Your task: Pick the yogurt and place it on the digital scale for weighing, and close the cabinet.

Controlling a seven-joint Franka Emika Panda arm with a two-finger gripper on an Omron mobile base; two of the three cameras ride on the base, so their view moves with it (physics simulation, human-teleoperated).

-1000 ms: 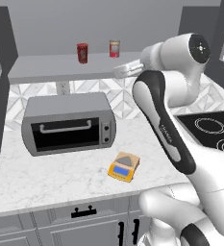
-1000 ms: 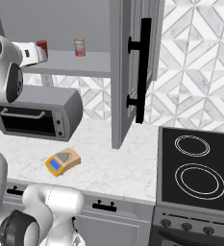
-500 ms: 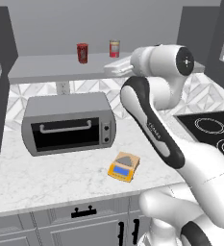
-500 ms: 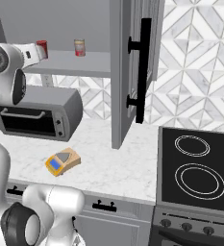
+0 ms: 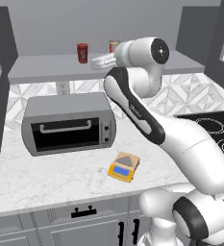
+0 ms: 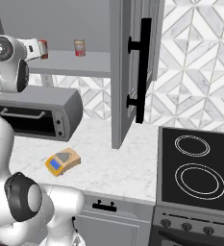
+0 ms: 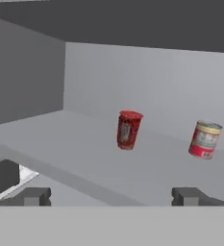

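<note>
Nearest the base, the digital scale (image 5: pixel 123 167) is lying bare on the counter (image 5: pixel 46 178), at about four o'clock from the toaster oven (image 5: pixel 68 123). Above it the arm is reaching up toward the open cabinet (image 6: pixel 132 67), with the tool (image 7: pixel 111 196) spread wide and pinching nothing, its fingertips (image 7: pixel 34 196) standing well apart. On the shelf (image 7: pixel 84 158) beyond, the yogurt (image 7: pixel 128 129) is standing upright at roughly twelve o'clock from the tool, with the red can (image 7: pixel 205 140) off at two o'clock. The step in hand looks like the approach to the pick; the next move is calling for a straight advance so the jaws bracket the cup, keeping clear of the can. Compared with a second ago, the hand has swung leftward along the shelf, toward the yogurt.
</note>
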